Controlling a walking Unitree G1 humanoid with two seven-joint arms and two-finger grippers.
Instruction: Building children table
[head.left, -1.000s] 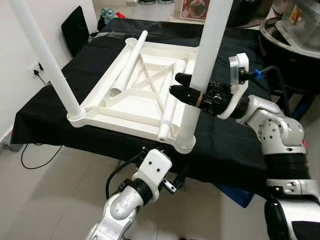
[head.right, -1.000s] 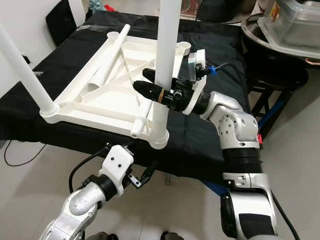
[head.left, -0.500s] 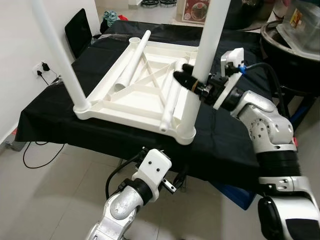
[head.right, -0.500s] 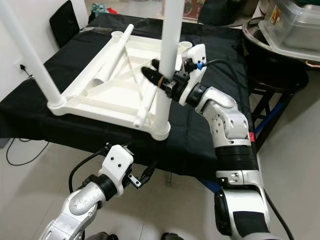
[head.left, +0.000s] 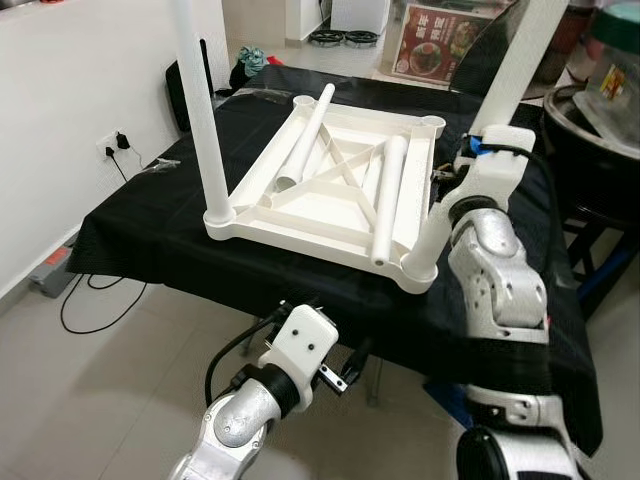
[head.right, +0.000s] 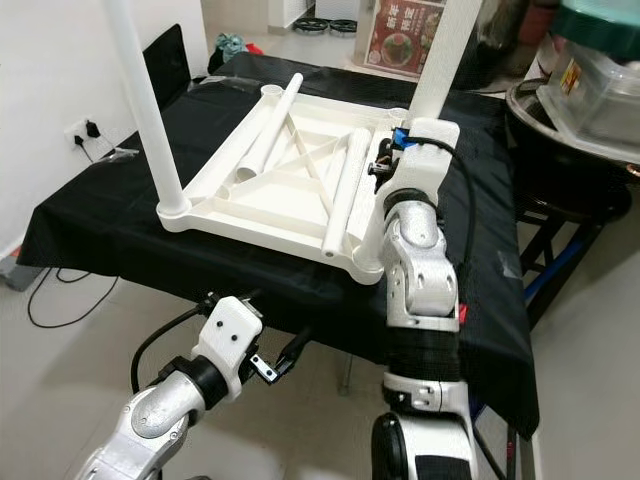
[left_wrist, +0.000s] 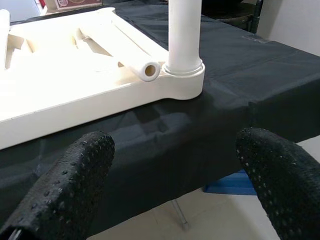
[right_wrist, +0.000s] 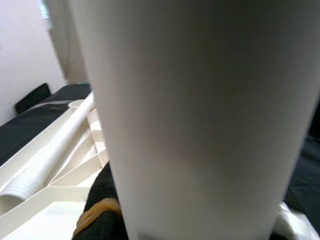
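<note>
The white tabletop (head.left: 330, 205) lies upside down on a table under a black cloth (head.left: 150, 215). One white leg (head.left: 200, 110) stands in its near left corner. A second leg (head.left: 500, 90) rises, tilted, from the near right corner. Two loose legs (head.left: 305, 140) (head.left: 388, 200) lie across the underside. My right gripper (head.right: 383, 170) is shut on the tilted leg low down, its wrist close behind; one black finger (right_wrist: 100, 200) shows beside the leg (right_wrist: 200, 115). My left gripper (left_wrist: 170, 190) hangs open below the table's front edge, holding nothing, its fingers (left_wrist: 65, 190) far apart.
A large dark pot with clear bins (head.left: 590, 110) stands on a stool at the right. A wall socket and cable (head.left: 115, 145) are on the left, with a black bag (head.left: 185, 85) at the far left corner. Something blue (left_wrist: 235, 182) lies under the table.
The whole picture has shifted, so the camera moved. My right forearm now points away from me beside the tilted leg instead of reaching in from the right. The left arm hangs as before.
</note>
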